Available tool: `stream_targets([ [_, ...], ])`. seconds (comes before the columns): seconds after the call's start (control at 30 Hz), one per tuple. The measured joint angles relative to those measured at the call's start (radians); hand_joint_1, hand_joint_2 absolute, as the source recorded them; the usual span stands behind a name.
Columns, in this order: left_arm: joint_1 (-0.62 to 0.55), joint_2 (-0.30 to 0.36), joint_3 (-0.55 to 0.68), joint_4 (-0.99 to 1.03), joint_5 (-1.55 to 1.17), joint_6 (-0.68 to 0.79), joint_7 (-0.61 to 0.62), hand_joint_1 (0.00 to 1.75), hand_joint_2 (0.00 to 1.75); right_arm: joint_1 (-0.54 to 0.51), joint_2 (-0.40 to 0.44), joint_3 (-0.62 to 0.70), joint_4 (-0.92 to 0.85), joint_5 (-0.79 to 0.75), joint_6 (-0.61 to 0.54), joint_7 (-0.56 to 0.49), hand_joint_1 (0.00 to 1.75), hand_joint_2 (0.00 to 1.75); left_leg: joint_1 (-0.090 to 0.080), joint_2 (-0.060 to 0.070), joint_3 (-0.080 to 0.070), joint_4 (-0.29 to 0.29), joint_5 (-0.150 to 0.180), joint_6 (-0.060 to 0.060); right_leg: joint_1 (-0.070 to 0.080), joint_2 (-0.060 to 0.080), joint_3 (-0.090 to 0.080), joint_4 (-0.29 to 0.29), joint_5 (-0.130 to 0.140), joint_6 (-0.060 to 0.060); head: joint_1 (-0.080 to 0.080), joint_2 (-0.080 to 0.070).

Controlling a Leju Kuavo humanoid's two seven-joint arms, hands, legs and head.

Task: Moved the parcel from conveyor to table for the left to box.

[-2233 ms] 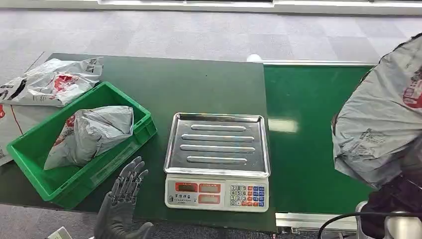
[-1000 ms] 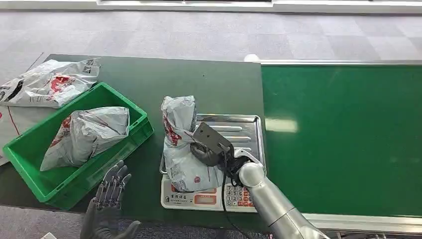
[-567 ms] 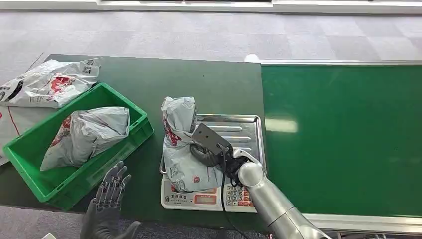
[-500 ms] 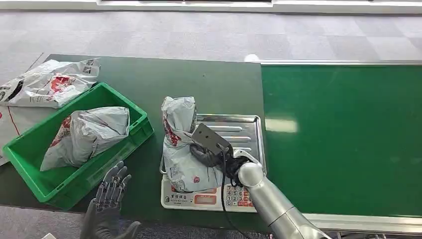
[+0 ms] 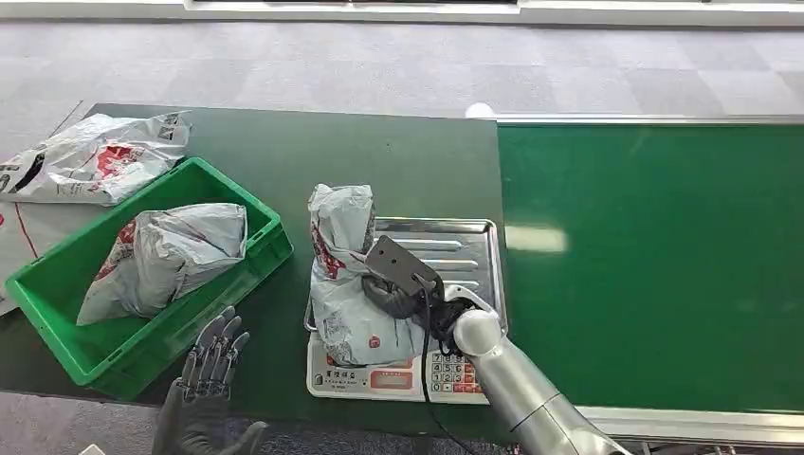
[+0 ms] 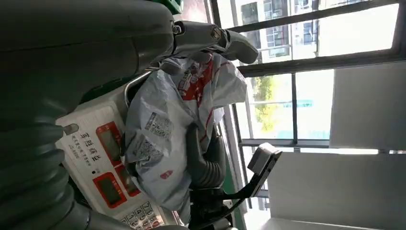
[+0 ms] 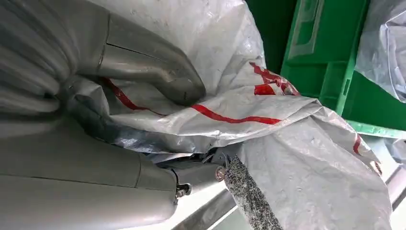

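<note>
parcel (image 5: 343, 275) centre frame, on scale (image 5: 408, 355) | right hand (image 5: 398, 294) gripping parcel | left hand (image 5: 210, 379) lower left, fingers spread, empty

A parcel-sorting station — a green conveyor belt (image 5: 645, 256), a weighing scale (image 5: 446, 374) on a green table (image 5: 379, 161), a green crate (image 5: 228, 284) of mailer bags — grey tiled floor (image 5: 379, 66) beyond.

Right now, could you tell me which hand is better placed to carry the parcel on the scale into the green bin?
Probably the right hand: it already grips the parcel on the scale, while the left hand hangs open beside the green bin.
</note>
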Motion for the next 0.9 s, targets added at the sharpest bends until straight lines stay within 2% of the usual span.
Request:
stream_targets([
  [0.9,0.0,-0.002,0.003,0.0,0.0,0.0,0.0,0.0,1.75,0.0,0.0,0.0,0.003,0.0,0.0,0.0,1.75,1.75,0.0,0.0,0.0,0.0,0.0,0.0,0.0,0.0,0.0,0.0,0.0,0.0,0.0,0.0],
])
